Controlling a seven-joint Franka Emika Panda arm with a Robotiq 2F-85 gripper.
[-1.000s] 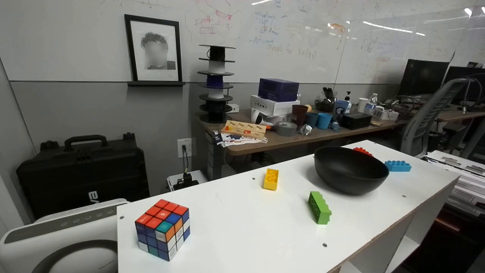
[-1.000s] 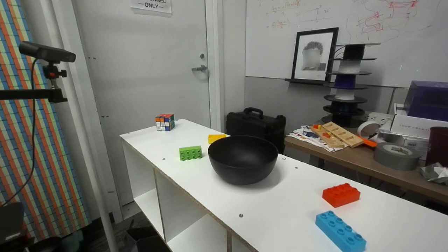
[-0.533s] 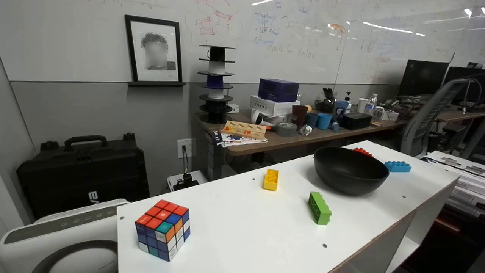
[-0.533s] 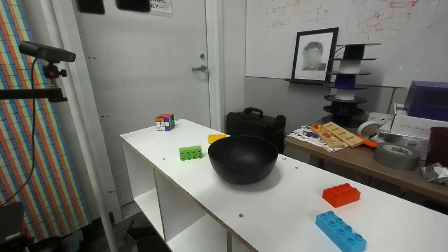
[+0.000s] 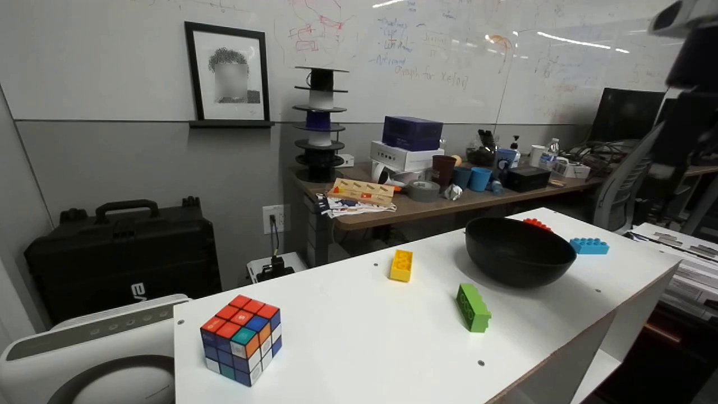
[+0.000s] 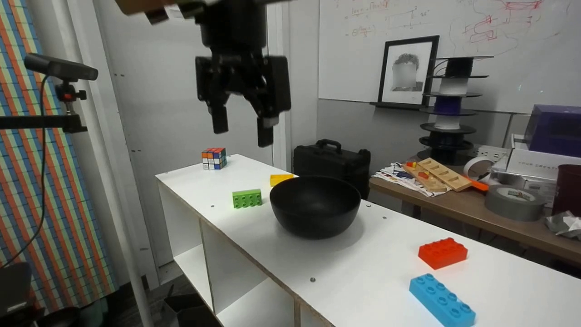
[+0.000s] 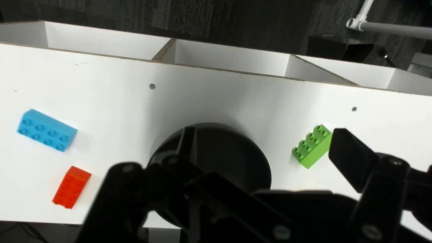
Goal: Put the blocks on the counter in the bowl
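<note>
A black bowl (image 5: 505,272) stands on the white counter (image 6: 372,268). A yellow block (image 5: 401,266) and a green block (image 5: 474,308) lie on its puzzle-cube side; a light blue block (image 6: 441,299) and a red block (image 6: 442,253) lie on its other side. My gripper (image 6: 243,126) is open and empty, high above the counter. In the wrist view my gripper (image 7: 269,152) has one finger over the bowl (image 7: 236,152) and one beside the green block (image 7: 312,145), with nothing between them. The yellow block does not show in the wrist view.
A puzzle cube (image 5: 241,339) sits at the counter's end. A wooden workbench (image 5: 359,220) with clutter stands behind the counter. A camera on a stand (image 6: 61,68) is beside it. Open shelf compartments (image 7: 233,57) run under the counter's edge.
My gripper has come down into view from the top in an exterior view, and the arm now shows at the right edge of an exterior view. The blocks and bowl have not moved.
</note>
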